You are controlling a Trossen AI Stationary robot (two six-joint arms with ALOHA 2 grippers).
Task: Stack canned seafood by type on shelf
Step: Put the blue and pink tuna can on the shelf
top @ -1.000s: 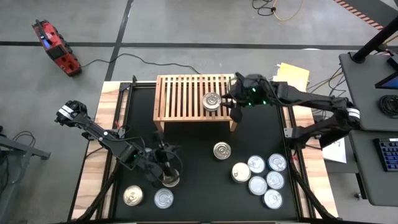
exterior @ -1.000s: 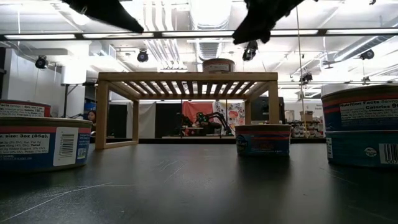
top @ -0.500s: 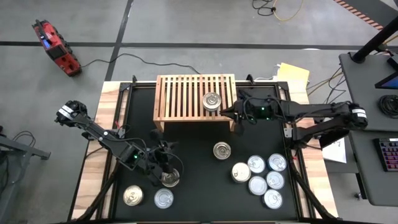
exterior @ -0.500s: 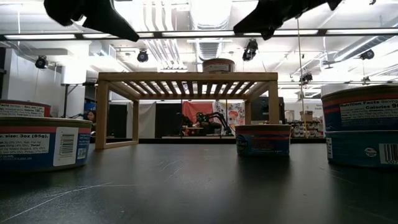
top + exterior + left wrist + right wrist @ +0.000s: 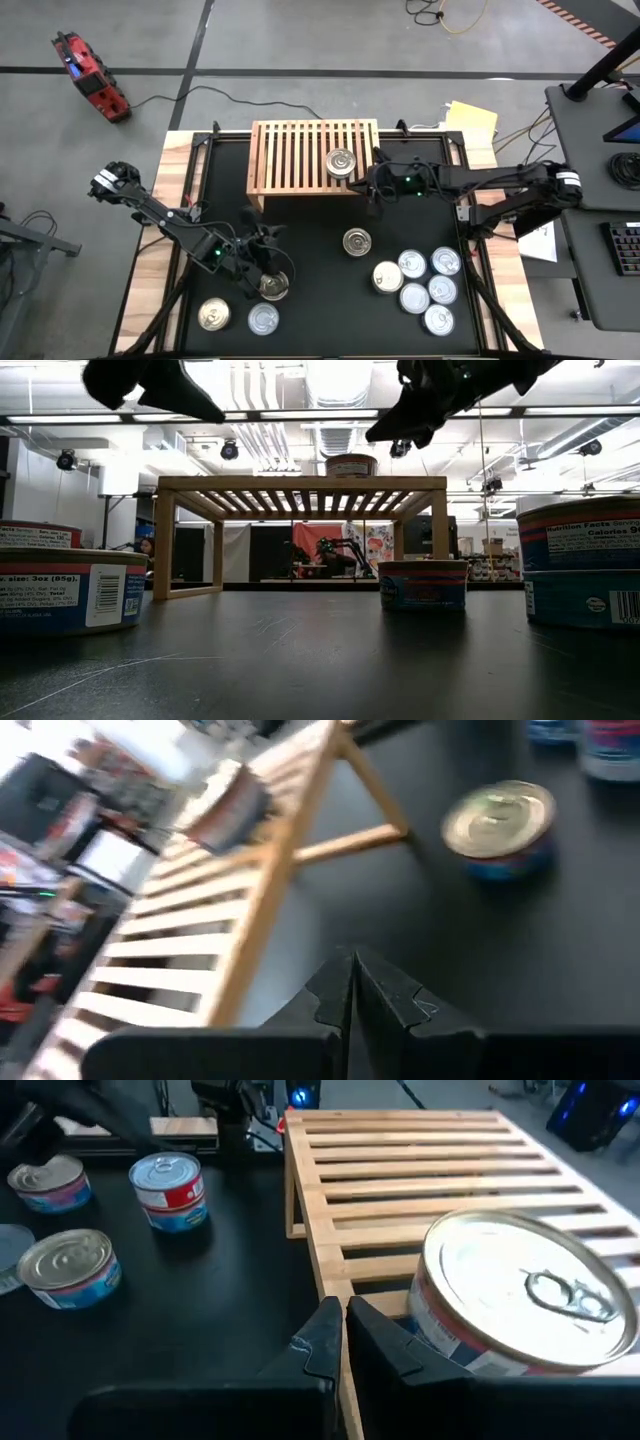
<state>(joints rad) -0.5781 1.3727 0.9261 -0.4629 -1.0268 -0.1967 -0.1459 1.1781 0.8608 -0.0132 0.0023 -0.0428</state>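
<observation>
The light-wood slatted shelf (image 5: 313, 157) stands on its short legs at the far middle of the black mat. One silver-lidded can (image 5: 341, 163) (image 5: 520, 1305) sits on its slats near the right end. A lone can (image 5: 357, 242) stands on the mat in front of the shelf. My right gripper (image 5: 375, 186) (image 5: 343, 1330) is shut, hovering at the shelf's near right corner beside that can. My left gripper (image 5: 262, 262) (image 5: 352, 988) is shut, raised over a can (image 5: 272, 288) at the near left.
Several cans cluster at the near right of the mat (image 5: 420, 285). Two more stand at the near left (image 5: 213, 316) (image 5: 263, 318). The low view shows labelled cans close by at both sides (image 5: 65, 590) (image 5: 580, 575). Bare mat lies under and in front of the shelf.
My right gripper has drawn back from the can on the shelf toward the table's near edge and now hangs by the shelf's near right corner. The can stays where it was on the slats.
</observation>
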